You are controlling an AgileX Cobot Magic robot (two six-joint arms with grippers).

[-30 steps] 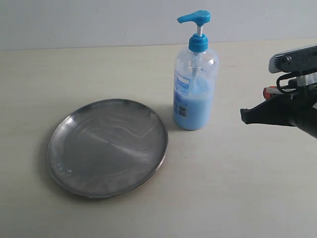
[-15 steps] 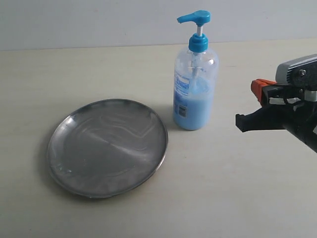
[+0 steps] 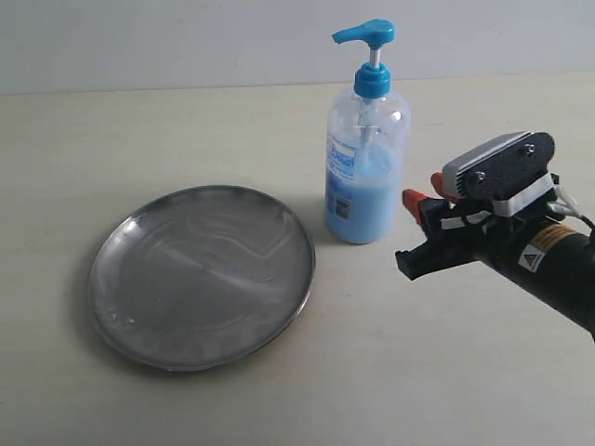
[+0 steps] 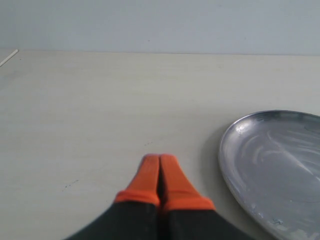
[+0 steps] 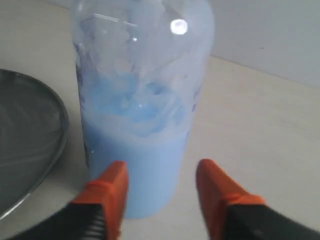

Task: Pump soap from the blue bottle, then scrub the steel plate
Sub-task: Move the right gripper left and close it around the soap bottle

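Observation:
The blue bottle [image 3: 364, 158] stands upright right of the steel plate [image 3: 200, 274], its blue pump head [image 3: 367, 35] up. Pale blue soap [image 3: 361, 212] fills its lower half. My right gripper [image 3: 406, 229] hovers just right of the bottle's base, open, with nothing held. In the right wrist view the blue bottle [image 5: 142, 100] is close ahead of the gripper [image 5: 162, 170], in line with one orange fingertip [image 5: 116, 175] and most of the gap. My left gripper [image 4: 160, 161] is shut and empty, above bare table beside the steel plate [image 4: 275, 165].
The things rest on a pale table [image 3: 446, 372] with a light wall [image 3: 186, 42] at its far edge. The plate's rim [image 5: 30, 165] lies close beside the bottle in the right wrist view.
My right gripper has moved left and lower toward the bottle's base, and its jaws have gone from shut to open. Bottle and plate have not moved.

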